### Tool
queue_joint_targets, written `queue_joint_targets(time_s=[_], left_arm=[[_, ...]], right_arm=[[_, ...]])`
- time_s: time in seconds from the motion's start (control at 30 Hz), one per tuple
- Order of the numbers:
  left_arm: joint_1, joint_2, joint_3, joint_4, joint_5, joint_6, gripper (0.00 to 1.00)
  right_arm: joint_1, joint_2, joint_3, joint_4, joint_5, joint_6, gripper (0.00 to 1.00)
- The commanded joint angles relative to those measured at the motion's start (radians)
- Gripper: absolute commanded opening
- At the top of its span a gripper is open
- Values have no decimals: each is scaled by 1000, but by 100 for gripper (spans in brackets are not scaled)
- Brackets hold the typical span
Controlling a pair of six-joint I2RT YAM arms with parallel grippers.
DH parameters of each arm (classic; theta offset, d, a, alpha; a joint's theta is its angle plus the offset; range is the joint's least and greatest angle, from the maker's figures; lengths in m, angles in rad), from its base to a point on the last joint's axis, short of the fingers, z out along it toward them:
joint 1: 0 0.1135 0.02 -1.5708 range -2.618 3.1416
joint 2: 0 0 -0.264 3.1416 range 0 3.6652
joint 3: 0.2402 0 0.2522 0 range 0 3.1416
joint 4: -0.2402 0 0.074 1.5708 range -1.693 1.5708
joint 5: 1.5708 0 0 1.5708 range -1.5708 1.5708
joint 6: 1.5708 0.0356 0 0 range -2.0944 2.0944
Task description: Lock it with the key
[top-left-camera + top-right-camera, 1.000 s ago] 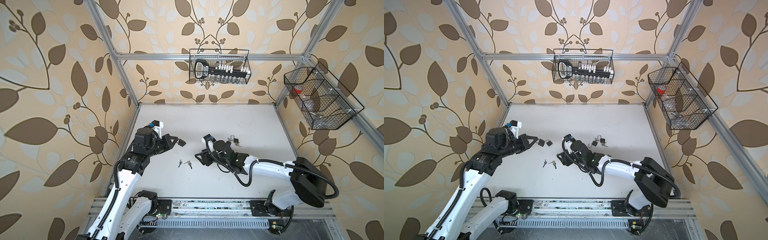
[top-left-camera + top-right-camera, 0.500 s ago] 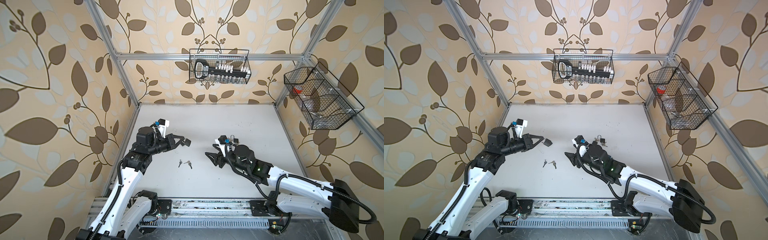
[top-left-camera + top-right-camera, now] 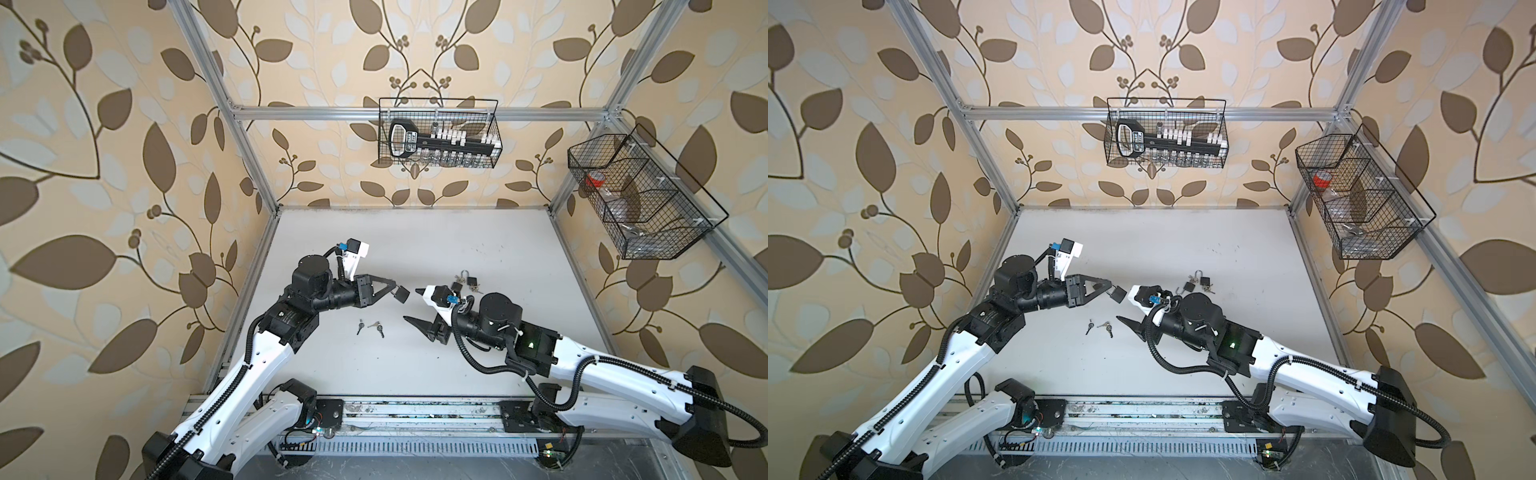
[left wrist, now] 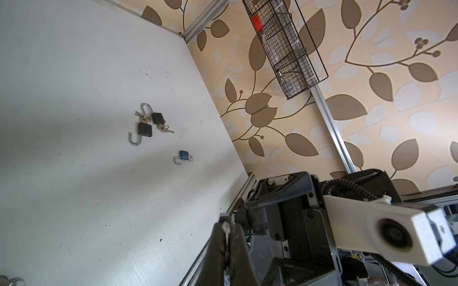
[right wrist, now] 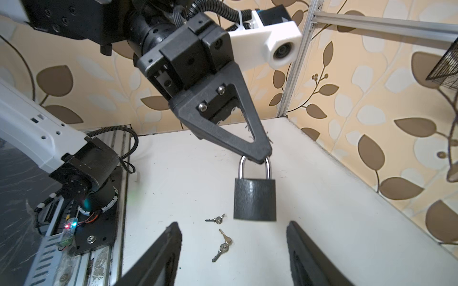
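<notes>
A black padlock (image 5: 254, 199) hangs by its silver shackle (image 5: 254, 166) from my left gripper (image 5: 257, 157), which is shut on the shackle above the table. Both top views show this padlock (image 3: 401, 295) (image 3: 1118, 294) at the left gripper's tip (image 3: 392, 287). In the left wrist view the shackle (image 4: 226, 226) shows between the shut fingers. My right gripper (image 5: 233, 223) is open, facing the padlock's body, a short way off and empty. Two small bunches of keys (image 5: 215, 219) (image 5: 224, 244) lie on the white table below; both top views show them (image 3: 370, 327) (image 3: 1099, 327).
Three more small padlocks with keys (image 4: 148, 123) lie further right on the table (image 3: 467, 280); one is blue (image 4: 183, 156). One wire basket (image 3: 440, 133) hangs on the back wall, another (image 3: 640, 199) on the right wall. Aluminium rails edge the table.
The left gripper has carried the padlock up and to the right. The right arm has drawn back, turned to face the padlock and opened its jaws wider.
</notes>
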Motion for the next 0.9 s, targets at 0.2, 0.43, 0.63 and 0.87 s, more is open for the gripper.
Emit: queue_joint_targets(time_s=[0.2, 0.43, 0.63, 0.87], left_arm=[[-23, -2, 28, 72, 7, 7, 0], [-25, -1, 39, 56, 8, 22, 0], [-26, -2, 37, 55, 8, 22, 0], [-29, -5, 42, 45, 9, 28, 0]], right_arm=[[5, 73, 90, -42, 50, -27, 63], [5, 111, 112, -50, 78, 6, 57], [5, 121, 116, -43, 79, 15, 52], [5, 127, 120, -27, 82, 24, 49]])
